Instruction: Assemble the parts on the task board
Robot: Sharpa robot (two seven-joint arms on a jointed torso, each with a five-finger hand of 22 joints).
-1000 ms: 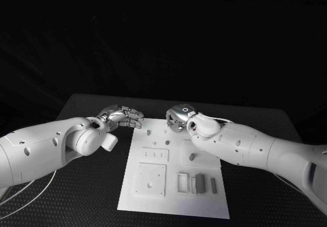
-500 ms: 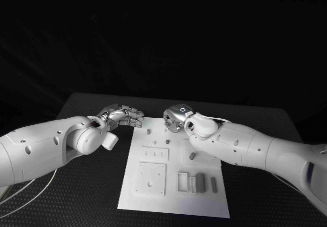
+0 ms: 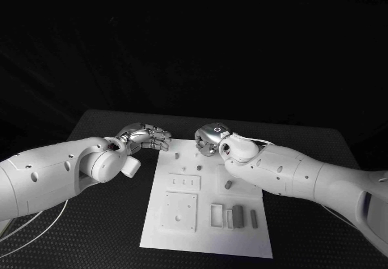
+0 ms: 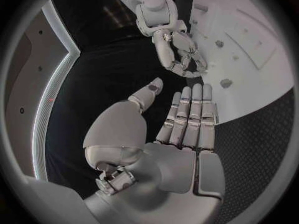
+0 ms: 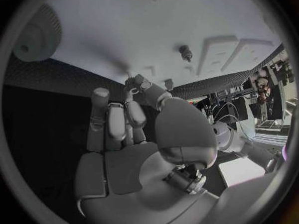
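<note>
- Parts (image 3: 237, 216) lie on the board (image 3: 206, 241), mostly along its near edge, with small pegs (image 3: 198, 167) standing further up.
- I judge them light, rigid and smooth, likely to slip or tip if nudged.
- I would pinch each by its long flat sides, low down.
- My left hand (image 3: 148, 138) hovers at the board's far left corner, fingers straight and close together, thumb apart, holding nothing.
- My right hand (image 3: 208, 141) hangs over the far edge, fingers curled; I cannot tell if it holds anything.
</note>
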